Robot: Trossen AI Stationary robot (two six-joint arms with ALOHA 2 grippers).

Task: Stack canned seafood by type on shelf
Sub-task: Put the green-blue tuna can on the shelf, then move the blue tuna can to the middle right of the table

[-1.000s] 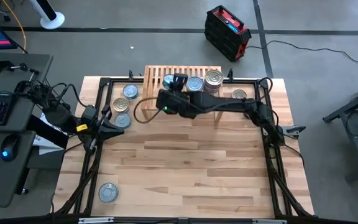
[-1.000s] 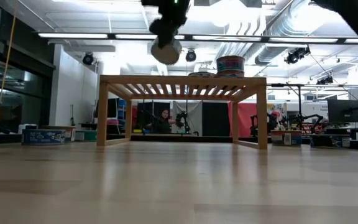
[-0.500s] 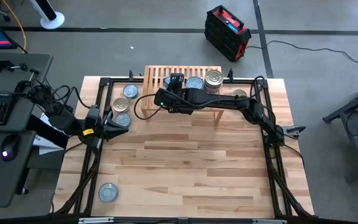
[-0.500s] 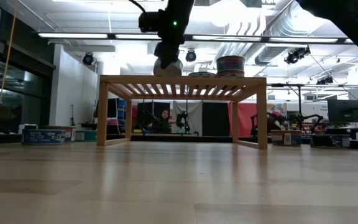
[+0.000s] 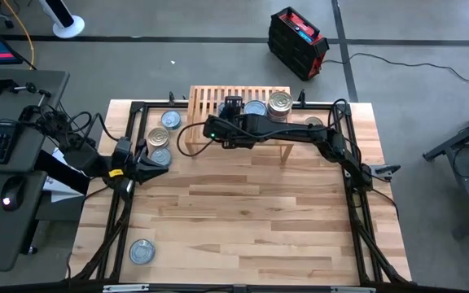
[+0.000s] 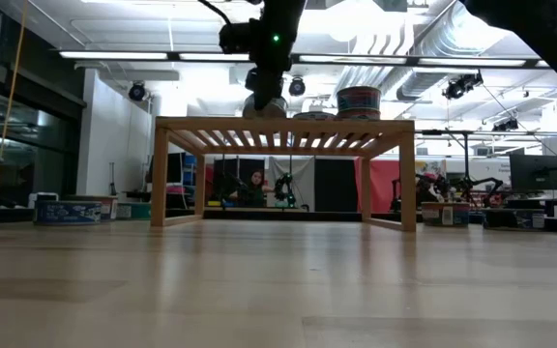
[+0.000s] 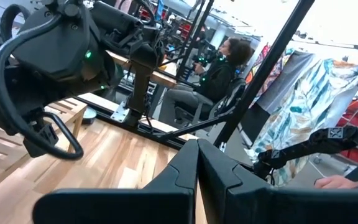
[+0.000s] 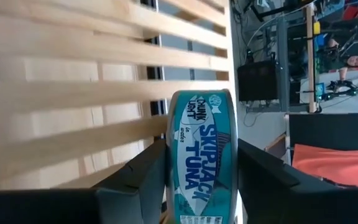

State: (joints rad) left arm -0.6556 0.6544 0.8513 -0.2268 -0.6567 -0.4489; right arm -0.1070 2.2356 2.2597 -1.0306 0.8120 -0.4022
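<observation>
The right end effector [image 5: 229,106] is hovering over the left part of the shelf [image 5: 203,95], in the upper centre of the high view, with a blue-labelled tuna can [image 8: 201,162] sitting between its two fingers [image 8: 138,177]. In the right wrist view a narrow gap is showing on each side of the can, so the fingers are standing parted around it rather than clamping it, and the can is resting against the shelf's slats. In the low view the can [image 6: 264,108] is sitting on the shelf top beneath the gripper, left of centre. Three further cans are standing on the shelf just to the right: a silvery-blue one [image 5: 256,108] and a gold-toned one [image 5: 280,102] stacked on another. Another gold can [image 5: 313,124] is lying on the table [image 5: 251,220] right of the shelf, three cans [image 5: 170,120] are sitting left of it, and one can [image 5: 142,251] is lying at the lower left. The left end effector [image 5: 163,161] is waiting at the left table edge, fingers closed together, holding nothing.
</observation>
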